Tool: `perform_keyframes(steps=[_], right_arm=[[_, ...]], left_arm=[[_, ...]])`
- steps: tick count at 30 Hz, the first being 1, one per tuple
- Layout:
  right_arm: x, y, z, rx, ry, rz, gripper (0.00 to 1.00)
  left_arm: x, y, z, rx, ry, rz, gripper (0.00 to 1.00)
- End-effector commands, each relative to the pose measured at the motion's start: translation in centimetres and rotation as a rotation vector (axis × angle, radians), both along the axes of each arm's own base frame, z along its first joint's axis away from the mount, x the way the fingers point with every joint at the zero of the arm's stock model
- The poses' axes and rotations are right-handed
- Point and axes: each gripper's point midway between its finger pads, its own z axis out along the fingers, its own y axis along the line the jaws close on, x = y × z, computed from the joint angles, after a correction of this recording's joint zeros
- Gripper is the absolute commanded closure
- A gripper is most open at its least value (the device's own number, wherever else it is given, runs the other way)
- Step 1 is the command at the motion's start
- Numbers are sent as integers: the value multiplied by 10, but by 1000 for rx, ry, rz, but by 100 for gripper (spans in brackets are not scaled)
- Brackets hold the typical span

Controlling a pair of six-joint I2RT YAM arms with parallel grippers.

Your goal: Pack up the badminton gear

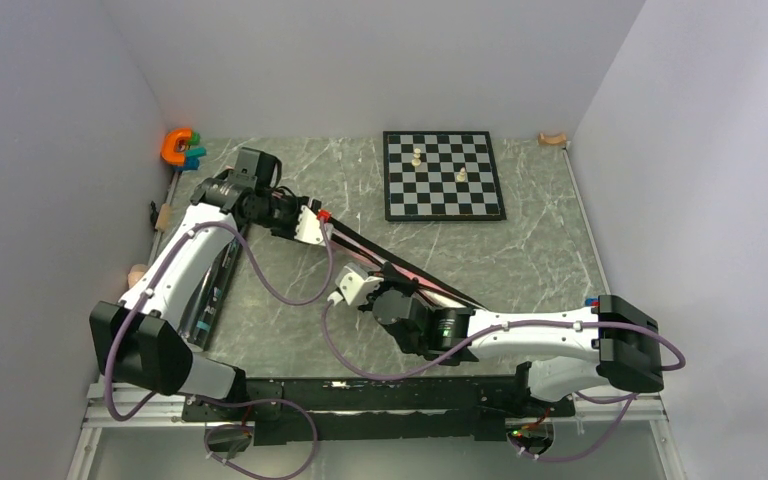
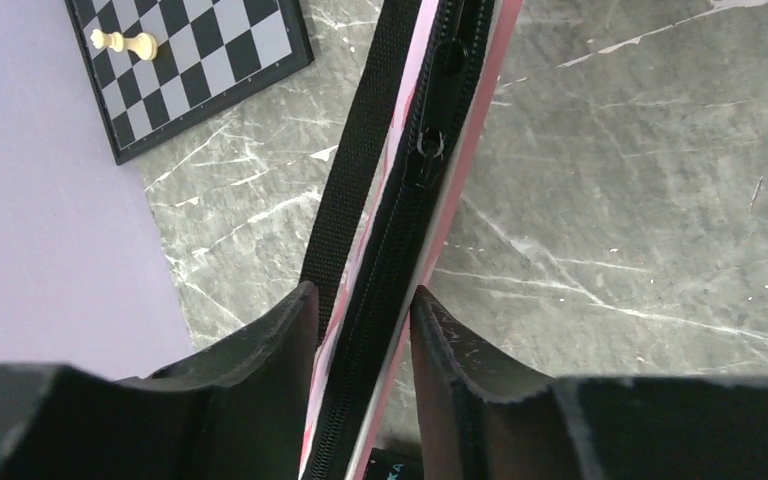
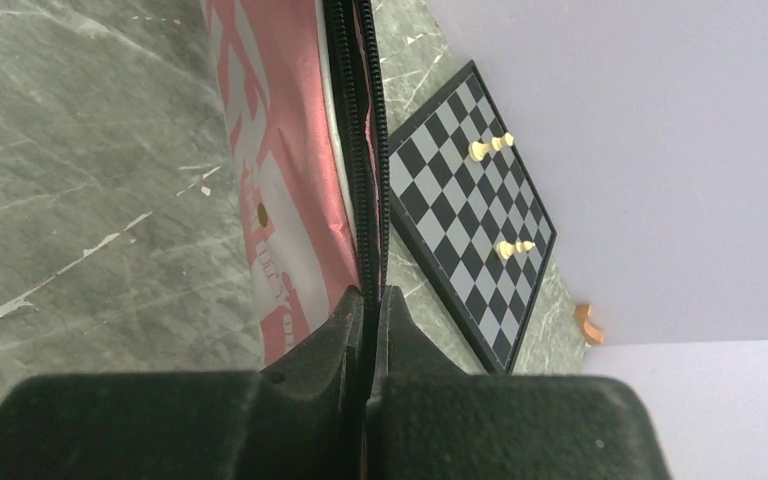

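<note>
Right claw clenches the pink bag point(image 3: 280, 180) by its edge; left claw is still closing around it.

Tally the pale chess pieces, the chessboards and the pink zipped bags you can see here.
Pale chess pieces: 2
Black-and-white chessboard: 1
Long pink zipped bag: 1
Total: 4
</note>
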Motion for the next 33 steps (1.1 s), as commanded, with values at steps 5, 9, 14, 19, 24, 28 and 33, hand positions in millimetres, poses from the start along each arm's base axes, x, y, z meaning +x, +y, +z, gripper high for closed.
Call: perform_keyframes(steps=[5,9,14,19,24,28,33], right_arm=[[3,-5,46,226,-58,-61,100],[8,-8,50,276,-48,-89,100],[20,-17,61,424,30,-126,100],[32,-19,72,570,164,-125,100],[41,-24,77,662,282,-124,100],[44,-31,80,724,354,-124,99],[43,-39,69,755,423,-134,78]], left_arm=[[-2,-3,-7,22,-9,-34,78],[7,-12,-5,-43,-7,102,100],[5,-21,12,-146,13,207,100],[14,-22,29,-196,65,365,100],[18,-30,37,-189,165,472,100],[13,-40,35,-219,146,473,100],[3,-52,20,-229,153,493,100]])
